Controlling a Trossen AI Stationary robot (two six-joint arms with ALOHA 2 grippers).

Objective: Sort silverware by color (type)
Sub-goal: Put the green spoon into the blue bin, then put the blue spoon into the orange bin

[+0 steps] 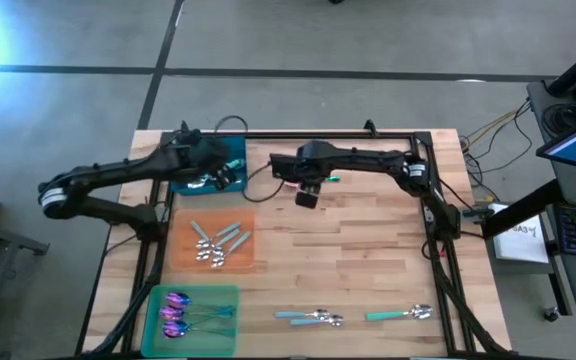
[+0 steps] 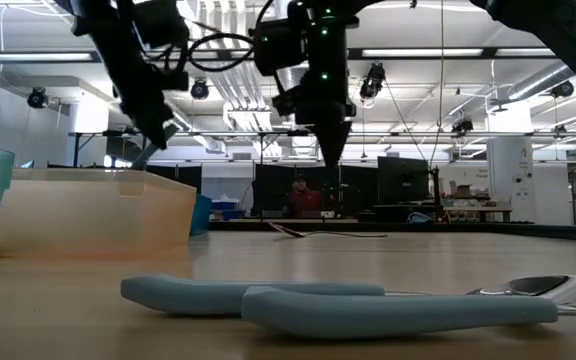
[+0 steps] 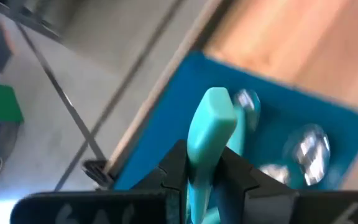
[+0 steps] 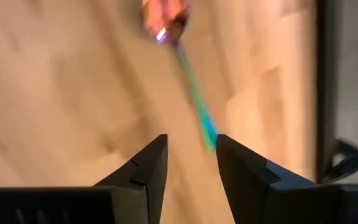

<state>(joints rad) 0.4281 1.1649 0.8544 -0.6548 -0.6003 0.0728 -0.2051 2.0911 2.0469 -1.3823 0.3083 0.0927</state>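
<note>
left gripper (image 3: 205, 180) clamps teal spoon (image 3: 211, 124) over blue bin (image 1: 230, 152) edge | right gripper (image 4: 191, 163) — parted, empty — above iridescent spoon (image 4: 169, 25)

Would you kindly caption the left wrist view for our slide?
Left gripper shut on a teal-handled spoon above the blue bin, where silver-headed spoons already lie.

four views, one table (image 1: 368, 260)
high looks straight down; low looks level across it; both wrists look close past their fingers.
</note>
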